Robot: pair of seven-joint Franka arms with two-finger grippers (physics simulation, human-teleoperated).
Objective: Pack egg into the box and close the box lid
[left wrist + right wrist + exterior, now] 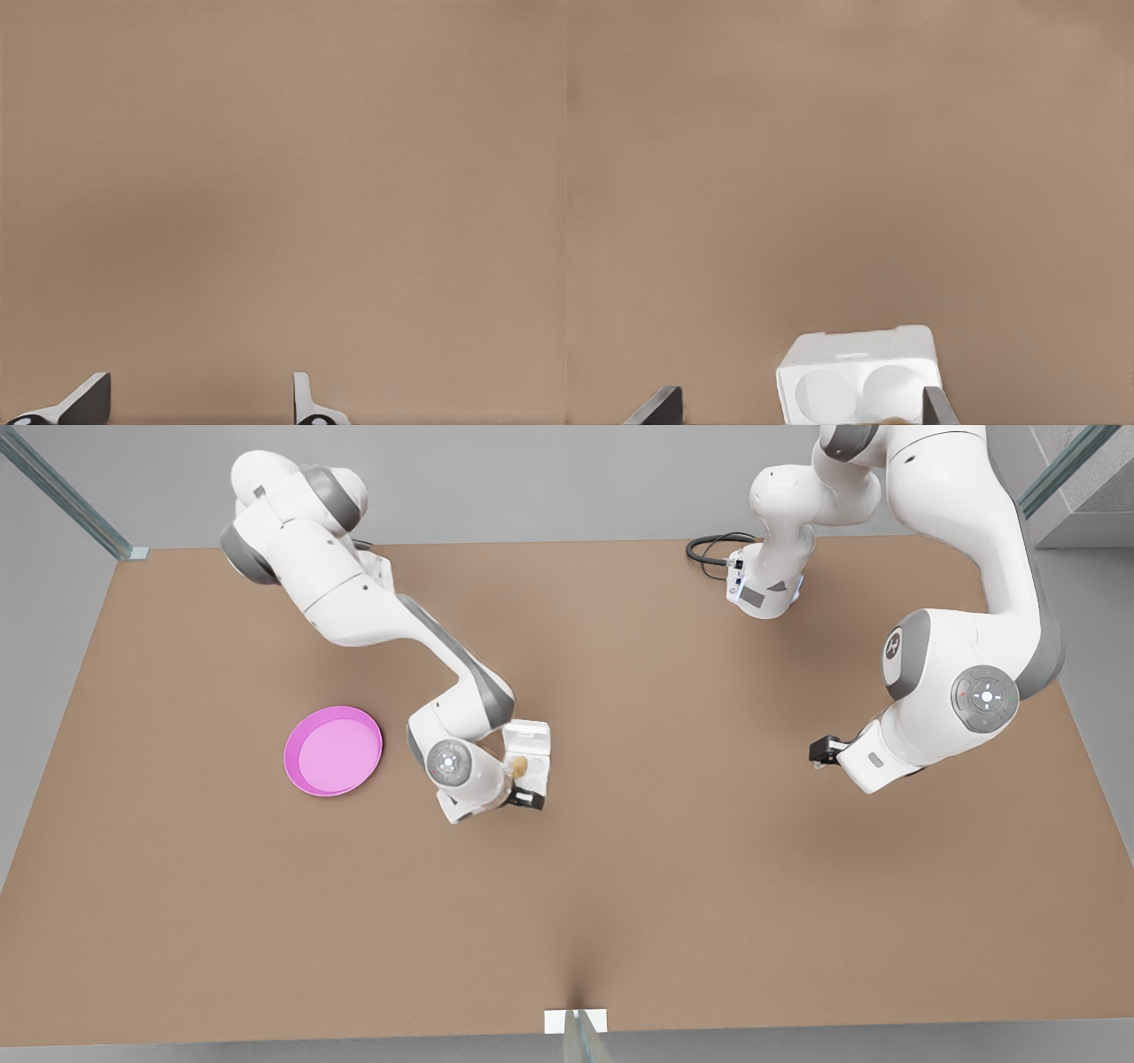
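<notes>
The small white box (537,773) lies open on the table's middle, its box lid (526,735) folded back on the far side. In the right wrist view two round cups of the box (833,390) show close below. The tan egg (518,764) is over a cup at the box's edge on the front view's left. My right gripper (520,781) hangs over it, open, with its fingers (660,405) spread wide of the egg. Whether the egg rests in the cup I cannot tell. My left gripper (820,751) waits open above bare table on the front view's right, and its fingertips (89,398) hold nothing.
A round pink dish (333,750) stands on the brown table (620,868) to the front view's left of the box. A black cable (709,546) lies at the far edge by the arm base.
</notes>
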